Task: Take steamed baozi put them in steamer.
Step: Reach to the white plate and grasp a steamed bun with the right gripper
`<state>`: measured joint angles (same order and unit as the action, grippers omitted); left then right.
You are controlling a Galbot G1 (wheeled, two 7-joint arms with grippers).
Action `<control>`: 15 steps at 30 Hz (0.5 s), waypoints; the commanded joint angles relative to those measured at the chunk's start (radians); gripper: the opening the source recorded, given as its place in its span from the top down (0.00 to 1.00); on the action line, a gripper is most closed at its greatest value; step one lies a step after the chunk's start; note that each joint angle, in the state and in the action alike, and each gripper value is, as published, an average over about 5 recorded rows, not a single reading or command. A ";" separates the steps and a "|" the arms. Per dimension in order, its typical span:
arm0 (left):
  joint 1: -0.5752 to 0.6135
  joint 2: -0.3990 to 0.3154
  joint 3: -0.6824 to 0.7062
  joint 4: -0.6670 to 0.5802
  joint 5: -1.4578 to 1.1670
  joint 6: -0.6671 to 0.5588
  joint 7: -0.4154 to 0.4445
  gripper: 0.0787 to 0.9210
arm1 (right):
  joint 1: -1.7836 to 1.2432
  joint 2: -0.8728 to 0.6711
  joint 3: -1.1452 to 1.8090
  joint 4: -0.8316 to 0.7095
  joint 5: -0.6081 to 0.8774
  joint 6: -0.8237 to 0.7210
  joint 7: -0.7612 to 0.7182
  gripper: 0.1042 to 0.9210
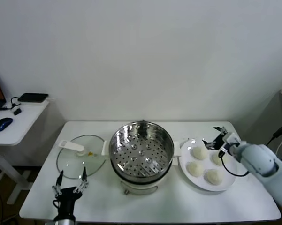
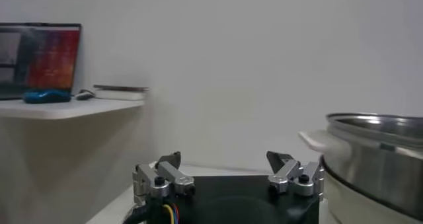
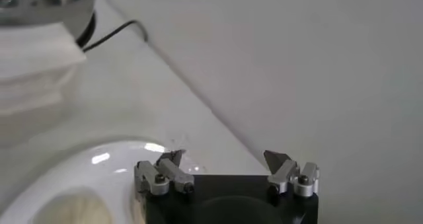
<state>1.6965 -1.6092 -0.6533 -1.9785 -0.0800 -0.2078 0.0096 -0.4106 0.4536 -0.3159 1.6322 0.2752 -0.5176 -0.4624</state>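
Observation:
Several off-white baozi lie on a white plate [image 1: 227, 183] right of the steamer: one at the far left [image 1: 199, 153], one at the near left [image 1: 194, 168], one at the near right [image 1: 213, 176], and one [image 1: 217, 159] partly behind my right gripper. The steel steamer [image 1: 141, 151] stands mid-table with its perforated tray bare; its wall shows in the left wrist view [image 2: 377, 159]. My right gripper [image 1: 213, 135] is open and empty above the plate's far edge [image 3: 73, 172]; a baozi [image 3: 69, 209] shows below it. My left gripper [image 1: 71, 182] is open and empty near the table's front left.
A round glass lid [image 1: 80, 161] with a white handle lies left of the steamer, just beyond my left gripper. A side desk [image 1: 16, 119] at the far left holds a mouse and a dark device. A laptop screen [image 2: 39, 59] shows there.

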 commanded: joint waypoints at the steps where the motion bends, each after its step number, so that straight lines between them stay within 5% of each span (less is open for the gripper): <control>1: 0.005 -0.004 0.047 0.012 0.050 -0.021 0.006 0.12 | 0.927 -0.113 -1.065 -0.148 0.083 0.102 -0.316 0.12; 7: 0.003 -0.001 0.060 0.015 0.055 -0.024 0.009 0.12 | 1.178 0.040 -1.422 -0.237 0.153 0.154 -0.367 0.12; 15: -0.001 0.003 0.065 0.012 0.052 -0.026 0.010 0.12 | 1.076 0.203 -1.421 -0.388 0.209 0.196 -0.427 0.12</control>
<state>1.6950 -1.6092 -0.5992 -1.9652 -0.0389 -0.2287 0.0177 0.4155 0.5357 -1.2931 1.3960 0.4148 -0.3801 -0.7713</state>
